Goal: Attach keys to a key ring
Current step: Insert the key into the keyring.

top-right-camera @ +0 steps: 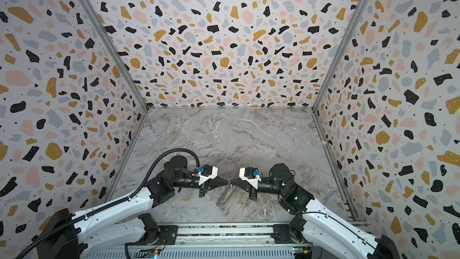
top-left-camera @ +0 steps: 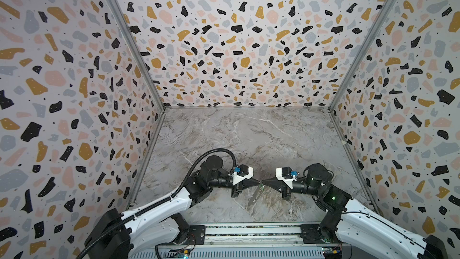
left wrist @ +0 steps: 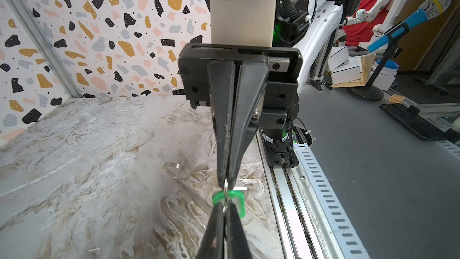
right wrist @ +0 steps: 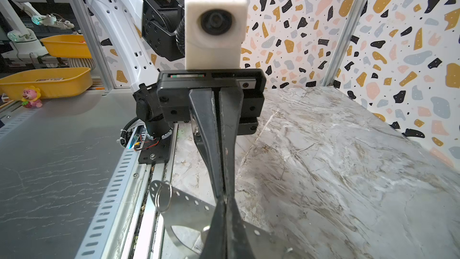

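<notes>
Left end effector (left wrist: 224, 206) and right end effector (left wrist: 225, 181) are recorded tip to tip above the tabletop (top-left-camera: 249, 140), near its front edge. Both are closed to a narrow pinch. A thin wire loop (left wrist: 225, 190) is seen edge-on at the junction, entering both sets of tips. The key (left wrist: 237, 201) is located at the same junction: its green head is pressed against the left tips and its silvery shaft projects sideways. Whether the head itself is gripped or only hangs on the loop cannot be told. The key ring (right wrist: 189, 203) is noted up in the air, hanging at the junction of the tips. A wire ring (right wrist: 163, 195) is threaded through its perforated end.
</notes>
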